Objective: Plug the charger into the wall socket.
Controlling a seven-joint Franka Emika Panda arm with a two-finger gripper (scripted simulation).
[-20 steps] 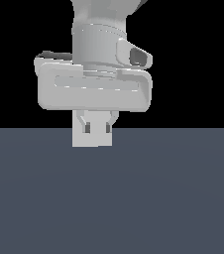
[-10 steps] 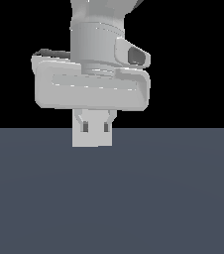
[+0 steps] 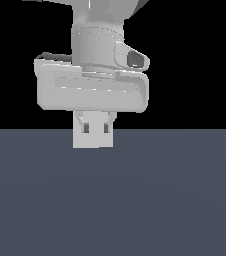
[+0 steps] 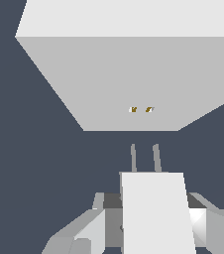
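So from where I'm standing, the grey-white robot gripper (image 3: pixel 95 128) has its two fingers closed in on the small off-white boxy charger (image 4: pixel 156 211), one finger on each flank, and the block is held clear of the dark slate-blue tabletop (image 3: pixel 175 200) as far as I can judge. The charger's two thin grey prongs (image 4: pixel 144 158) stick out toward the flat pale grey-white square wall socket plate (image 4: pixel 124 84), and they're near it but not touching yet, with a strip of dark table showing between prong tips and plate in the wrist view. The socket's two tiny dark holes (image 4: pixel 141 109) sit roughly in line with the prongs, maybe a hair off to one side (hard to call at this angle, could just be perspective). In the exterior view the hand blocks almost everything, so you can't check the gap from there. If I were driving this, I'd push straight ahead slowly, keep the wrist from twisting, and nudge sideways only if the prongs drift off the holes. Squeeze firmly too, since a block that slips in the fingers will tilt the prongs right at contact.
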